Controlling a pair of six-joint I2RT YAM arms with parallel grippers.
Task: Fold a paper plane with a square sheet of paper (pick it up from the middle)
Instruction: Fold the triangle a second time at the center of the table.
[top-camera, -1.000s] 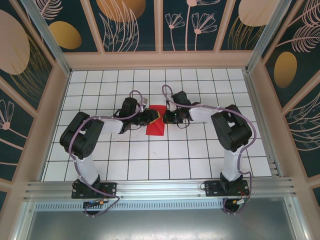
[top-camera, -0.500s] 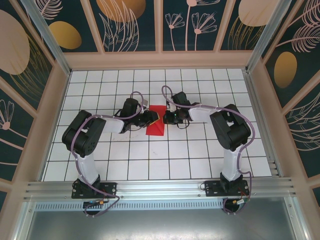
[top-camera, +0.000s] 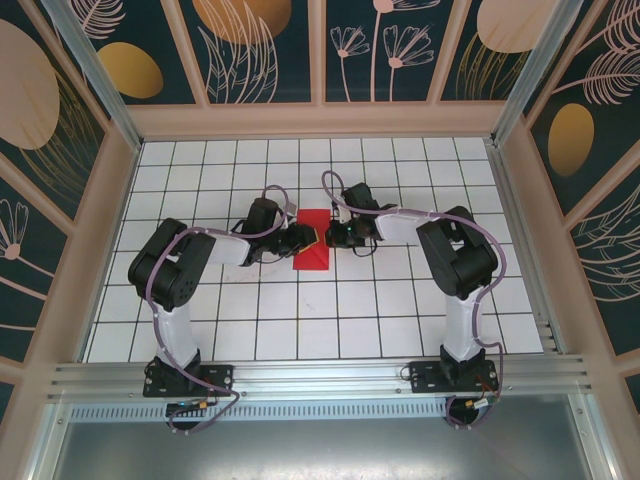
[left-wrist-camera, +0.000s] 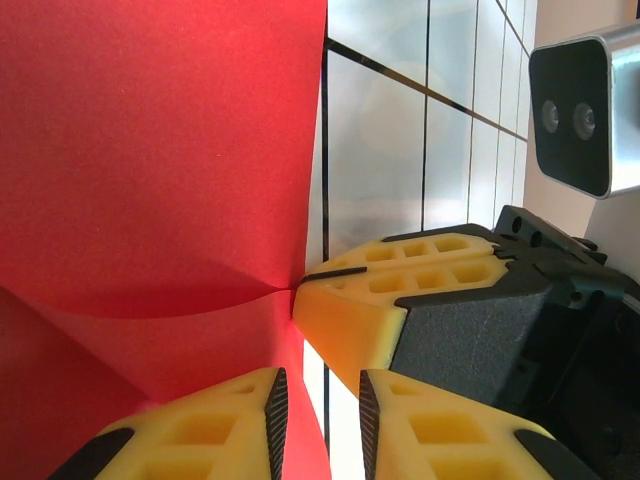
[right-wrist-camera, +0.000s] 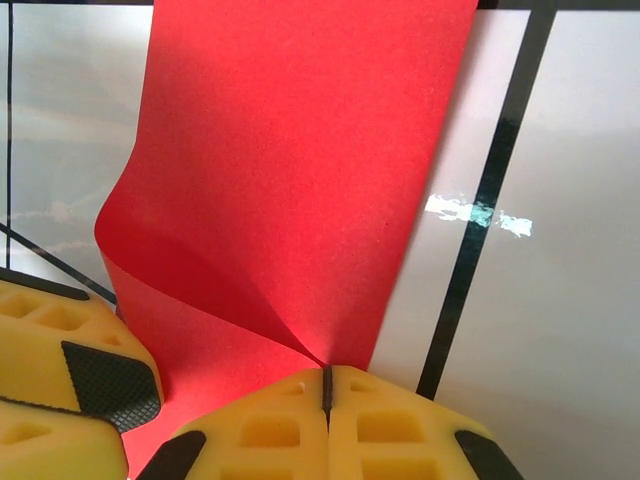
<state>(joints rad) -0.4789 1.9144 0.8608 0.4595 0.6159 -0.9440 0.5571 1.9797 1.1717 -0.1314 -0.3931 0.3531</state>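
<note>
The paper (right-wrist-camera: 300, 150) is seen as plain red. The tabletop (top-camera: 380, 320) is tiled white with black lines. The right pincer (right-wrist-camera: 327, 390) is padded yellow, trimmed black. The walls (top-camera: 270, 60) are painted teal with pink plants.

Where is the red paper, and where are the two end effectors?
red paper (top-camera: 312, 256): top external view, middle of the sheet.
right end effector (right-wrist-camera: 327, 378): right wrist view, between its shut fingertips.
left end effector (left-wrist-camera: 322, 392): left wrist view, gap between its fingertips.
</note>
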